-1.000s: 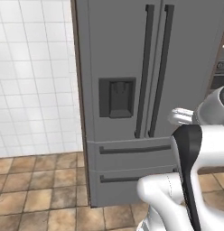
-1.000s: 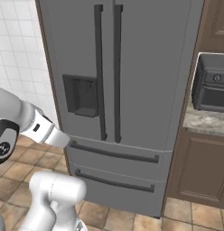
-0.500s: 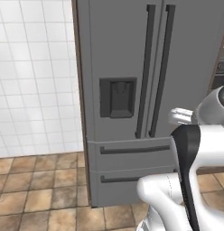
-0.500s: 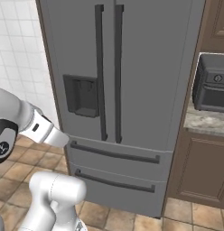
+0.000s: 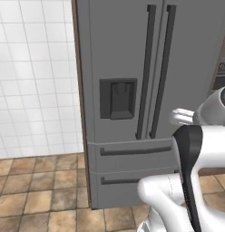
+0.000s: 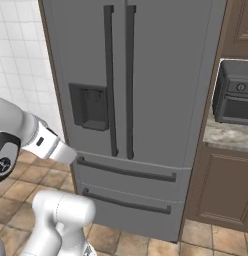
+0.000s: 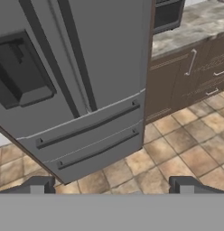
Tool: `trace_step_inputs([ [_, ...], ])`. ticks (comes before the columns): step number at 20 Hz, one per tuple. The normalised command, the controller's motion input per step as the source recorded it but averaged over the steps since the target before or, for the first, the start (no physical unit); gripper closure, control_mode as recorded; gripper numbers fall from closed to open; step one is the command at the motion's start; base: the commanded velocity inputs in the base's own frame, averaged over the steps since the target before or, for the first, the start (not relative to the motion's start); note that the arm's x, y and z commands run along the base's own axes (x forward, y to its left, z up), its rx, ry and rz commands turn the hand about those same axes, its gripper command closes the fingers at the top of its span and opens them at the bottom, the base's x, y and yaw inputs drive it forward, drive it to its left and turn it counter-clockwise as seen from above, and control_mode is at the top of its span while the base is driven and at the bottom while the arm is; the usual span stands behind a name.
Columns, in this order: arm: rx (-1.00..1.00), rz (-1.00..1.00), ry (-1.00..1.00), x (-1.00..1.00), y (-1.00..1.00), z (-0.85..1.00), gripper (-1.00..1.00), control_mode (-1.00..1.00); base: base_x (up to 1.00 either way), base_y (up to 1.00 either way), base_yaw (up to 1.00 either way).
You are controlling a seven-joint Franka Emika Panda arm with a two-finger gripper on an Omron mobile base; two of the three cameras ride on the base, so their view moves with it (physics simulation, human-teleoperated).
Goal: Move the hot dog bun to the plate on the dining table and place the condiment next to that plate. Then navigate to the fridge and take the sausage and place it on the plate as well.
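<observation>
**Facing the shut fridge, fingers apart and holding nothing**

Standing before the fridge (image 6: 141, 100), both upper doors shut, so not seeing the sausage; judging it to be lying inside on a shelf. Expecting a small, light, smooth, slightly curved thing, somewhat soft and apt to slip or roll; best taken across its middle with a gentle squeeze. Needing a door open first: expecting weight and a seal resisting at the start, then a stiff swing on hinges at the outer edge. Taking hold best on one of the two long vertical handles (image 6: 110, 80) running side by side at the centre seam, hooking behind the bar rather than pinching it.

Showing the fingers (image 7: 36, 186) spread wide at the bottom of the hand view, nothing between them, pointing down toward the two drawers (image 7: 86, 140) and the tiled floor (image 7: 177, 153).

Leaving open floor in front for a door swing. Crowding on the right: brown cabinets (image 6: 221, 190), a stone worktop (image 6: 228, 135) with an oven (image 6: 235, 92) on it, close beside the fridge. Tiled wall (image 5: 32, 77) on the left.
</observation>
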Motion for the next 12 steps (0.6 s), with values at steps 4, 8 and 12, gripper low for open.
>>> trace_step_inputs([
  [4, 0.12, 0.08, 0.06, 0.91, -0.46, 0.0, -1.0, -1.0, 0.0, 0.0, 0.0],
  [8, 0.13, 0.17, 0.05, 1.0, -0.39, 0.0, -1.0, -1.0, 0.0, 0.0, 0.0],
  [12, 0.05, 0.21, 0.0, 1.0, -0.14, 0.03, -1.0, -1.0, 0.0, 0.0, 0.0],
])
